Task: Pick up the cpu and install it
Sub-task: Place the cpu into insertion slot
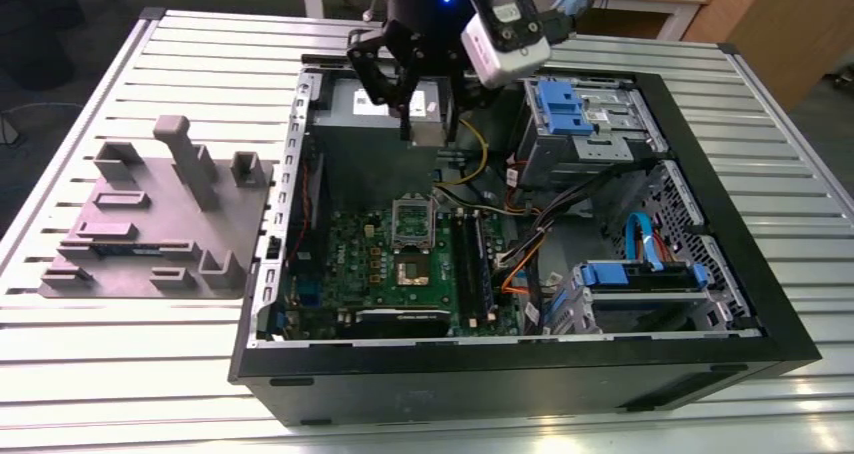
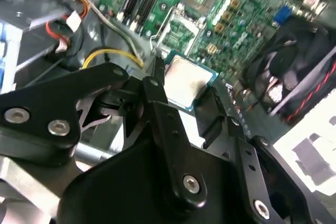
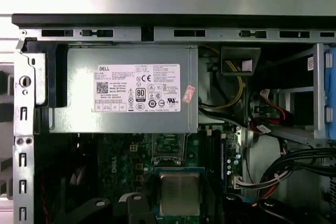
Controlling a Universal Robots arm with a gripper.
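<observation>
Second wrist view, end effector (image 2: 185, 90) clamped on cpu (image 2: 184, 76), hanging above green motherboard (image 2: 247, 19)

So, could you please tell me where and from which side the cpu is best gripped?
Probably by two opposite thin edges, coming from over its flat metal top. The cpu is a thin square, so only its edges give parallel faces. The gripper holds it that way over the motherboard.

Both wrist views close above cpu (image 2: 186, 85) (image 3: 179, 193)
</observation>
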